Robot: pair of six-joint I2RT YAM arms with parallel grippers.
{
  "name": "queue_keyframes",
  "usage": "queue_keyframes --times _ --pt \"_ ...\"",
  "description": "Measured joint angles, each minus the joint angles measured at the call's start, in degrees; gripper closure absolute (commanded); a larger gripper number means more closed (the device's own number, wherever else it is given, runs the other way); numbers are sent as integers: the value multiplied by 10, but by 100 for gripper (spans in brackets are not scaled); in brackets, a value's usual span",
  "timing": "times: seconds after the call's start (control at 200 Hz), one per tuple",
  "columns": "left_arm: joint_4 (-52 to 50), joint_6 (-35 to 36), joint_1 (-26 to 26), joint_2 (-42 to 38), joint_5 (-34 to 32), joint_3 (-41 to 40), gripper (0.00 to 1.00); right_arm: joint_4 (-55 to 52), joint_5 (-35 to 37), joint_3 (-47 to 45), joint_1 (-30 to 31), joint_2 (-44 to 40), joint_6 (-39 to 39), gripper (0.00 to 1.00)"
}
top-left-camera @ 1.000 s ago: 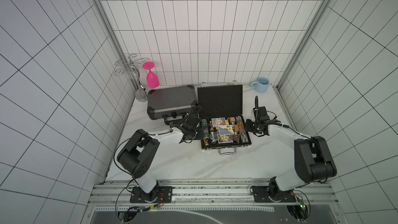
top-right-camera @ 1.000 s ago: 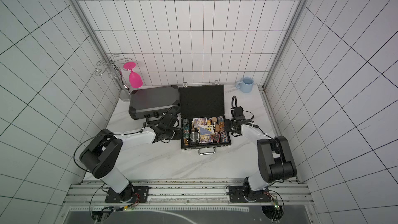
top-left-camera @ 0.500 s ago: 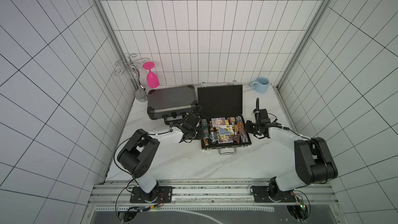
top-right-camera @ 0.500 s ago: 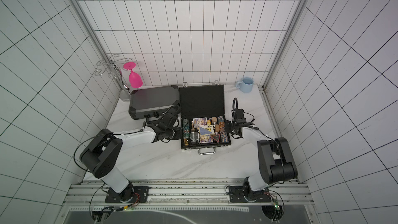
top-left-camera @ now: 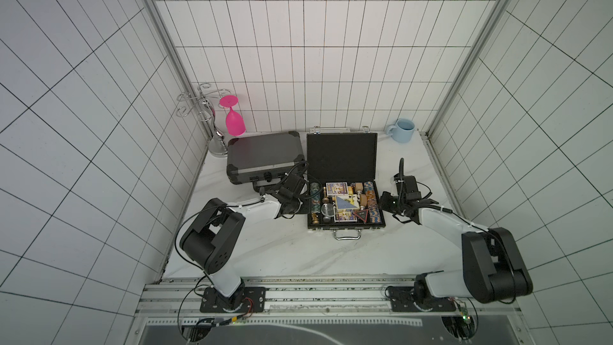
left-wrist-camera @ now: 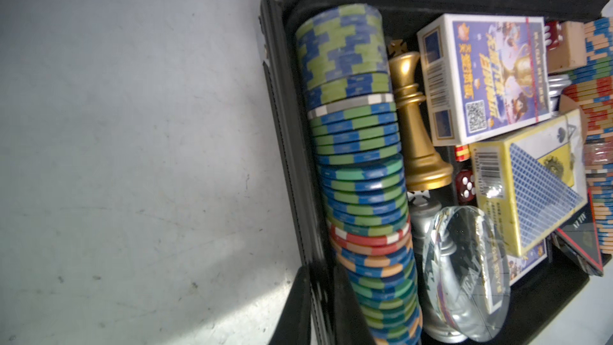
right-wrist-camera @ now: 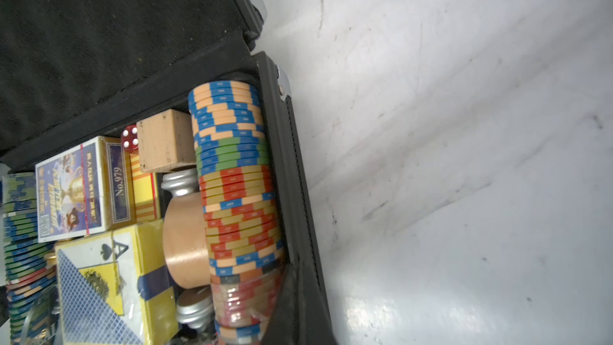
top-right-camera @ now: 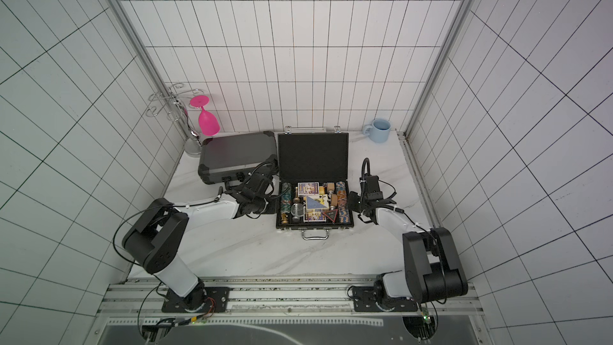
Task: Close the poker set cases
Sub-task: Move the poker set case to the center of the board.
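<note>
A black poker set case [top-left-camera: 346,226] stands mid-table, its foam-lined lid [top-left-camera: 341,157] upright and its tray full of chips, card boxes and chess pieces. Behind it to the left lies a dark grey case [top-left-camera: 263,155], lid down. My left gripper [top-left-camera: 303,199] is shut on the black case's left wall [left-wrist-camera: 288,147], one finger [left-wrist-camera: 298,306] outside and one inside beside the chips [left-wrist-camera: 358,160]. At the opposite wall [right-wrist-camera: 295,160] my right gripper [right-wrist-camera: 305,310] is shut, its fingers pressed together against the rim.
A chrome glass rack [top-left-camera: 212,127] with a hanging pink glass [top-left-camera: 235,121] fills the back left corner. A pale blue mug [top-left-camera: 403,129] sits at the back right. The black case's metal handle [top-left-camera: 346,234] faces the front edge. Tiled walls close in on three sides.
The right gripper's fingers have closed at the case's right wall, and the left fingers have narrowed onto the left wall. The left arm has barely moved, the right arm has shifted towards the front right, and the case with its lid has shifted slightly.
</note>
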Motion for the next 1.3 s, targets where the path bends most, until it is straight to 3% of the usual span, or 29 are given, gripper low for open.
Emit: queue_keyframes --times 0.17,0.305,0.505,0.8,0.954,1.099,1.129,1.144,1.154,1.304 --pt "-2 -2 3 0 -1 0 75 -6 -5 -6 1 -7 5 87" --pt "-10 -3 9 -5 -3 1 70 -38 -2 -5 1 -7 5 75" --pt "-19 -5 24 -58 1 9 65 -88 21 17 1 -12 -6 62" --pt "-24 -7 53 -86 9 88 42 -104 4 118 1 -5 -32 49" --pt "-1 -11 94 -73 34 143 37 -101 -3 149 1 -5 -36 38" --pt "50 -29 124 -41 63 174 35 -96 -8 167 1 -4 -35 35" --pt "59 -30 127 -31 68 180 35 -96 -11 171 1 -3 -34 24" --pt "63 -31 128 -26 71 184 35 -95 -12 173 1 -2 -33 6" --pt "68 -32 129 -20 73 187 34 -95 -14 174 1 -1 -31 2" --pt "105 -29 130 35 97 212 34 -95 -27 196 1 10 -33 1"
